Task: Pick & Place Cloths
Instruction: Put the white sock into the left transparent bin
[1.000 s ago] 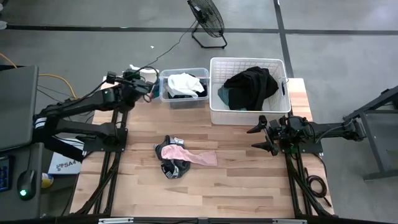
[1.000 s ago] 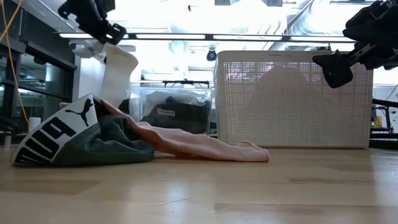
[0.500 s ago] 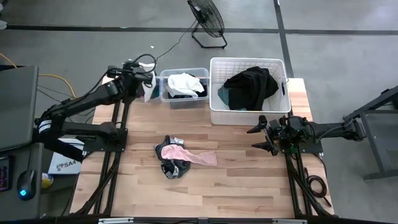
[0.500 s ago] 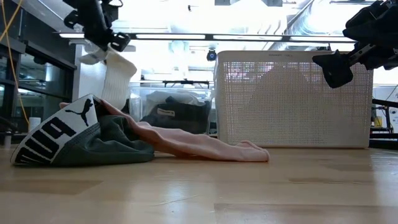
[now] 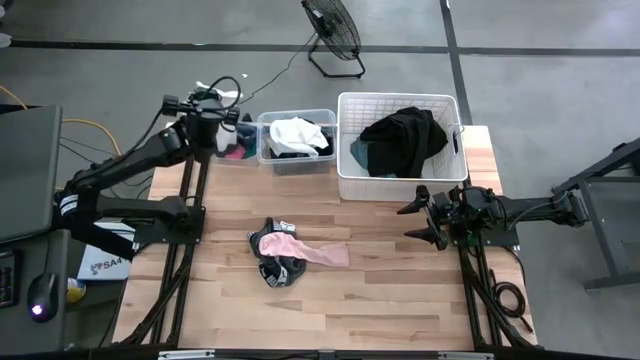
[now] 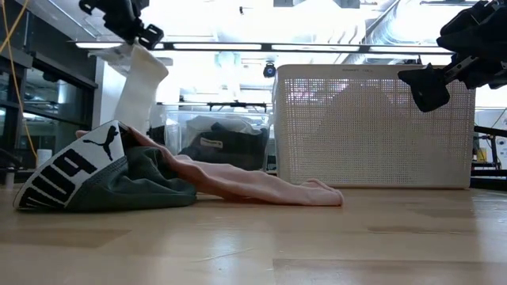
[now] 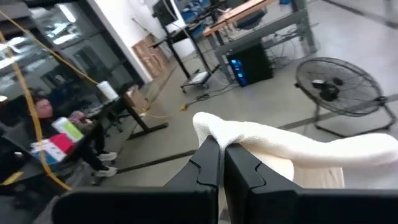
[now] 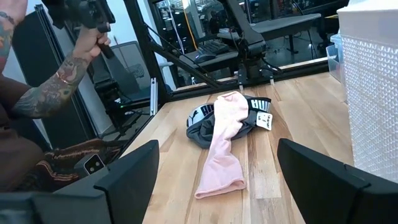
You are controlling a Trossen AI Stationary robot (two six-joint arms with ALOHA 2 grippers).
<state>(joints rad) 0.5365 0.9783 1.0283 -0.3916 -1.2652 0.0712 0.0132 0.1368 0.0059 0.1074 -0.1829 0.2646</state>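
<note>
Two arms work at the tabletop [image 5: 400, 300], and the cloths sit in several places. One white cloth [image 6: 141, 83] hangs from the left gripper [image 5: 228, 108], whose fingers [image 7: 208, 163] are pressed together on a fold of it, up beyond the far left corner of the tabletop beside the clear bin [image 5: 296, 141]. In the low view it dangles well above the wood. One pile lies near the middle of the tabletop: a pink cloth [image 5: 305, 251] draped across a dark cloth with a black-and-white lettered waistband [image 6: 75, 170], the two touching. The clear bin holds a white cloth [image 5: 298, 132] on top of darker fabric. The white slatted basket [image 5: 400, 185], just beside the bin, holds a black cloth [image 5: 408, 135] with a teal-green piece [image 5: 361, 152] showing at its left edge.

The right gripper [image 5: 425, 218] hovers over the right side of the tabletop, in front of the basket, fingers spread wide and holding nothing. In the right wrist view a person's hand [image 8: 93, 42] shows in the room beyond the table.

Compared with half a second ago, the left gripper has drawn back and to the left, away from the bin, and the white cloth rides higher. The right arm, the pile and the containers have not moved
</note>
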